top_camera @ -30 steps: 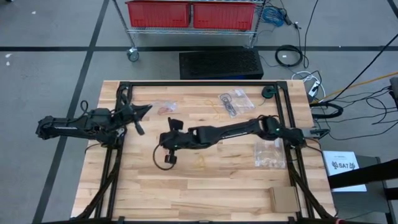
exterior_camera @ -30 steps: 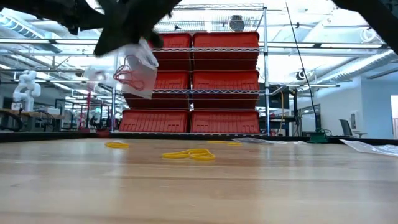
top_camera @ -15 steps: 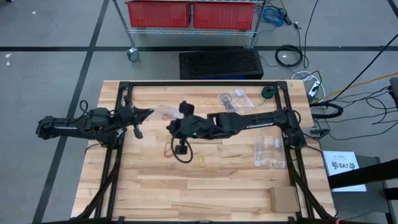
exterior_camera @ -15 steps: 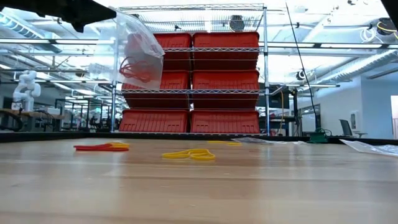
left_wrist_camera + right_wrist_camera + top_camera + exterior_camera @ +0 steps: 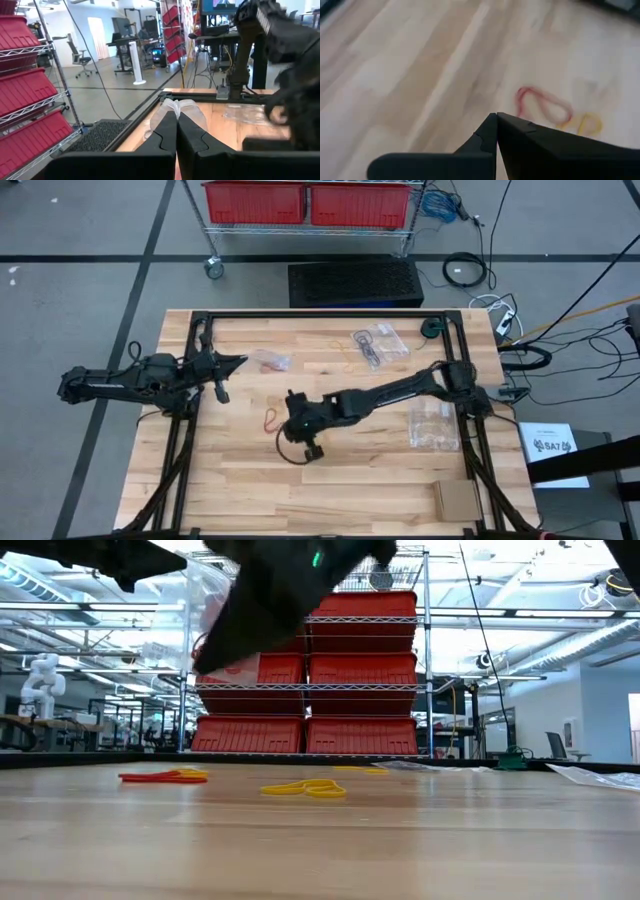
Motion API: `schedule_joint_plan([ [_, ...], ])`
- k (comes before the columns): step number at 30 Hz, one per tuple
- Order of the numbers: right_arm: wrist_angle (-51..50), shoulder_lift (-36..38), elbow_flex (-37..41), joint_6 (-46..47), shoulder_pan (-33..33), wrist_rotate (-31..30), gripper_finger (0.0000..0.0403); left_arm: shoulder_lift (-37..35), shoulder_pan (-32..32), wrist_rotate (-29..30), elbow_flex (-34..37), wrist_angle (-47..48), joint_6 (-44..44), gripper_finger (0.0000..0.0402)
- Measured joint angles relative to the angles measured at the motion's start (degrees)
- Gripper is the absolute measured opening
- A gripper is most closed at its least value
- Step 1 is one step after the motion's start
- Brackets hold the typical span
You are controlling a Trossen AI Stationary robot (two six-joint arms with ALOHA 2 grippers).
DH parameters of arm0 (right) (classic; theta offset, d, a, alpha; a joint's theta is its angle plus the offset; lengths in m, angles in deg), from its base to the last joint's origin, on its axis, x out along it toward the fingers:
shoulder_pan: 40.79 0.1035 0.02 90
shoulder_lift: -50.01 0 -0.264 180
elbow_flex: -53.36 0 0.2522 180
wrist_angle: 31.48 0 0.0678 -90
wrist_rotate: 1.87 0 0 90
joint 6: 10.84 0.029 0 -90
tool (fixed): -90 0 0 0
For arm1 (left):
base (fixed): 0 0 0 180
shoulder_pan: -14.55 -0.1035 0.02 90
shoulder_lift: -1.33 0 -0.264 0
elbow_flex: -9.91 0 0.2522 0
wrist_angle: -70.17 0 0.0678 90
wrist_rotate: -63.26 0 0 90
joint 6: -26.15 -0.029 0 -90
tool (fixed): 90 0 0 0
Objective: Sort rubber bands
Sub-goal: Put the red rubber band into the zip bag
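Note:
My left gripper (image 5: 238, 361) is at the table's far left, shut on a clear plastic bag (image 5: 270, 360) with red rubber bands in it. In the low view the bag (image 5: 200, 595) hangs high, partly behind my right arm. A few red rubber bands (image 5: 270, 420) lie on the wood near the table's middle, with a yellow band (image 5: 590, 122) beside them. My right gripper (image 5: 287, 408) hovers just right of the red bands, shut and empty, slanting down toward the red bands (image 5: 540, 105). More yellow bands (image 5: 305, 787) lie on the table. My left gripper pinches the clear bag's edge (image 5: 176, 106) between its two shut fingers (image 5: 165, 132), which come level from the table's left. The bag is lifted clear of the table and reaches out beyond the fingertips, sagging below them.
A clear bag with black bands (image 5: 368, 345) lies at the far middle. Another clear bag (image 5: 435, 425) lies at the right edge. A cardboard piece (image 5: 455, 500) lies at the near right. A black frame (image 5: 320, 315) rims the table. Bare wood spreads toward the near edge.
My right gripper went toward the far edge up to the bag, then came back toward the near edge and sank, rolling its wrist. The red bands were not on the table a second ago and now lie there. The bag has swung a little.

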Motion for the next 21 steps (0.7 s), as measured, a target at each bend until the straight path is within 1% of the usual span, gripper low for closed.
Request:
schedule_joint_plan([
  [2,1.8,-2.4,0.0,-1.4,-0.8,-0.4,0.0008,0.0,0.0,0.5,0.0,0.0,-0.4,0.0000],
  [5,1.6,-6.3,-2.9,-4.8,-1.6,-1.5,0.0035,0.0,0.0,0.9,0.0,-0.1,-1.1,0.0000],
  [7,1.2,-8.8,-5.7,-6.2,-2.1,-1.3,0.0062,0.0,0.0,1.1,0.0,0.1,-1.1,0.0000],
  [11,-3.1,-14.2,-12.1,-6.4,-3.0,-0.9,0.0127,0.0,0.0,1.2,0.0,0.1,-1.1,0.0000],
  [15,-4.9,-18.8,-20.8,-7.6,-3.1,-1.1,0.0183,0.0,0.0,1.2,0.0,0.2,-1.1,0.0000],
  [18,-9.3,-23.4,-27.5,-8.1,-3.5,-0.8,0.0206,0.0,0.0,1.3,0.0,0.5,-1.1,0.0000],
  [20,-12.6,-26.3,-31.8,-7.5,-4.2,-0.1,0.0211,0.0,0.0,1.3,0.0,0.6,-1.2,0.0000],
  [21,-13.8,-27.1,-33.3,-7.3,-4.4,-1.0,0.0211,0.0,0.0,1.3,0.0,0.7,-1.2,0.0000],
])
